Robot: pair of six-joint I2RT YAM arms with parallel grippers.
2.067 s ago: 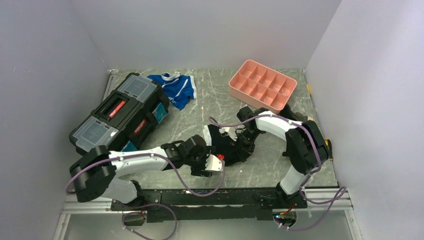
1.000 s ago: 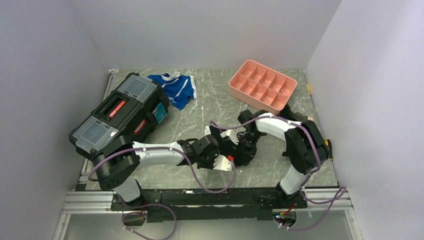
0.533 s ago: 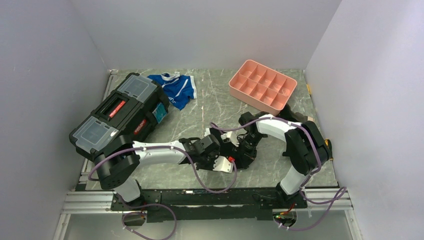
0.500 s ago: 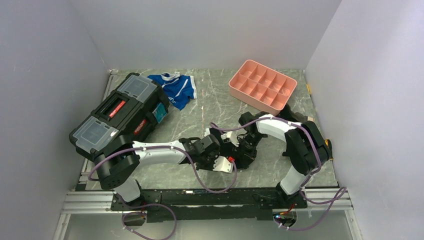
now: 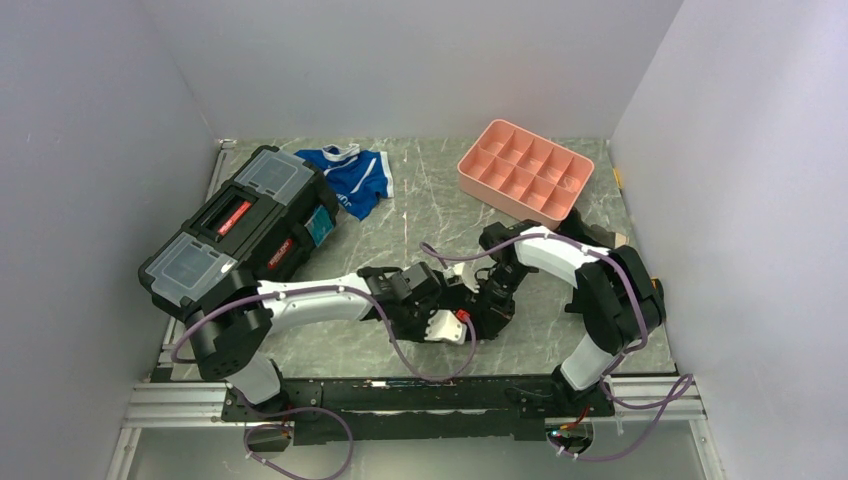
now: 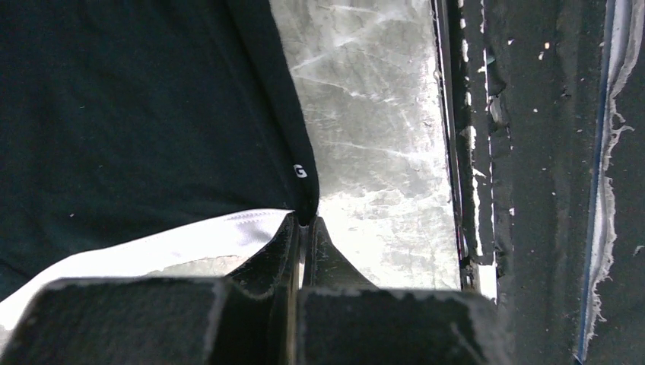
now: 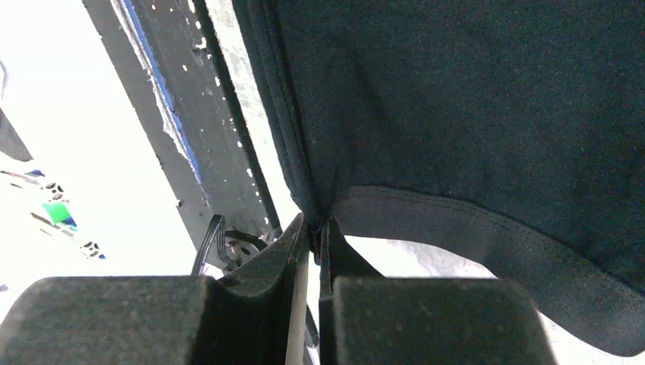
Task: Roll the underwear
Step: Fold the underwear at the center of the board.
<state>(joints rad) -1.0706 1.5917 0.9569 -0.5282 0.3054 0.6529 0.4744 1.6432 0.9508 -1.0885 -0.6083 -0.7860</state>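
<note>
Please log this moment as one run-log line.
task: roll underwear | left gripper: shut on underwear corner | right gripper: shut on underwear hem | grippers: close together

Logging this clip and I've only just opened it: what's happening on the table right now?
Both arms are working on the underwear, near the front middle of the table. The left gripper is shut on a corner beside its white stripe, and the right gripper is shut on a hem corner. The fabric looks spread out between them; no roll shows in either wrist view. The black toolbox, the blue-and-white briefs and the pink tray sit untouched farther back.
</note>
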